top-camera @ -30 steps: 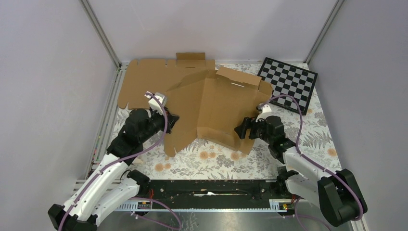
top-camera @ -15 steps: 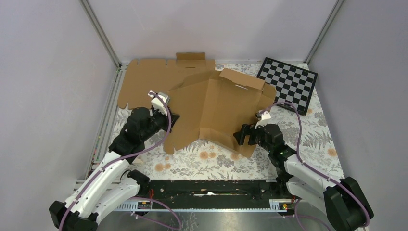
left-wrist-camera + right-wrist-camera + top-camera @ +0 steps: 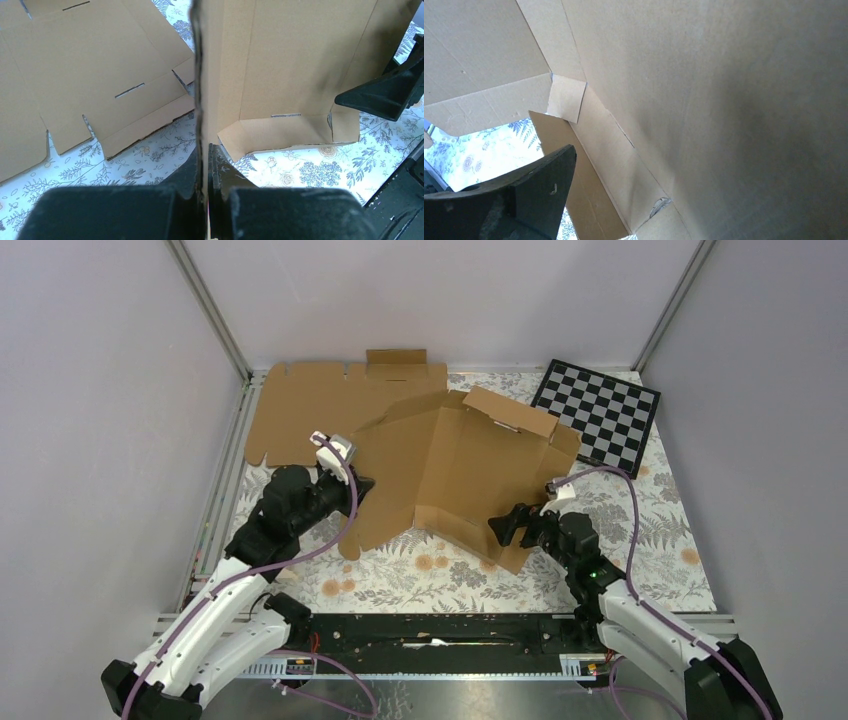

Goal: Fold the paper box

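At the back left of the bench [image 3: 400, 578], a flat cardboard sheet [image 3: 320, 405] lies unfolded. Just in front of it, the left end effector [image 3: 352, 486] is clenched on the left edge of the paper box [image 3: 460, 460]. The wrist view shows its fingers [image 3: 220, 167] pinching the corrugated edge, which stands upright between them. The paper box sits mid-bench, partly folded. Its left panel is lifted, its far part overlaps the flat sheet, and a short wall is raised along its near side. At its near right corner, the right end effector [image 3: 512, 524] is released, jaws spread wide, with one finger [image 3: 541, 182] showing apart from the cardboard. The checkerboard [image 3: 600, 415] lies at the back right, just beside the box.
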Motion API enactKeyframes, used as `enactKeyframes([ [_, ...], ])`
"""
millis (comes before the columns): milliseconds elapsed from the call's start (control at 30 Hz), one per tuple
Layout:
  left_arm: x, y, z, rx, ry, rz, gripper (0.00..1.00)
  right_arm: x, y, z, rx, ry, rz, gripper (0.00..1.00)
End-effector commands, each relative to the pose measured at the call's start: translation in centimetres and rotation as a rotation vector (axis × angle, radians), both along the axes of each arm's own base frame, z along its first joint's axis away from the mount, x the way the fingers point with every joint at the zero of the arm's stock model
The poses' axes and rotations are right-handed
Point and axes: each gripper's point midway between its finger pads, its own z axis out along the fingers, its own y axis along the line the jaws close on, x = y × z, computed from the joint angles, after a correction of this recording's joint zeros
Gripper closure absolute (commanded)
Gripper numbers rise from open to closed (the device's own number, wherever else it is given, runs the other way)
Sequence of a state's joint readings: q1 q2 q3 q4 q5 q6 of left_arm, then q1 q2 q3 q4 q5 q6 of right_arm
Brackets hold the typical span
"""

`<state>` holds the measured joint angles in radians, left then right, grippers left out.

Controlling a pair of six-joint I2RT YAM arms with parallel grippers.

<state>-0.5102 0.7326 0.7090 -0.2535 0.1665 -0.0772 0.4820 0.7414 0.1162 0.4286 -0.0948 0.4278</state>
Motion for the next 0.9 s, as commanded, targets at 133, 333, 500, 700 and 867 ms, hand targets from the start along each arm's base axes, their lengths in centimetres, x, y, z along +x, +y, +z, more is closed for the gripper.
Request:
enactKeyframes([
  [133,0.2,-0.6,2.5,-0.050,-0.095,-0.026,1.00,-0.6,1.0,-1.0,-0.033,0.110,0.062,0.00],
  [333,0.7,0.3,2.7,-0.060,-0.095,0.045,1.00,-0.7,1.2,-1.6,-0.102,0.172,0.082,0.00],
  [500,1.0,0.2,4.0,-0.209,-0.014,0.122,1.00,-0.4,1.7,-2.0,-0.207,0.171,0.064,0.00],
  [700,1.1,-0.9,4.7,-0.334,0.006,0.113,1.00,0.2,2.1,-1.8,-0.273,0.136,0.059,0.00],
  [867,1.4,-0.7,4.3,-0.308,-0.005,0.125,1.00,0.0,2.6,-2.1,-0.334,0.141,0.092,0.00],
])
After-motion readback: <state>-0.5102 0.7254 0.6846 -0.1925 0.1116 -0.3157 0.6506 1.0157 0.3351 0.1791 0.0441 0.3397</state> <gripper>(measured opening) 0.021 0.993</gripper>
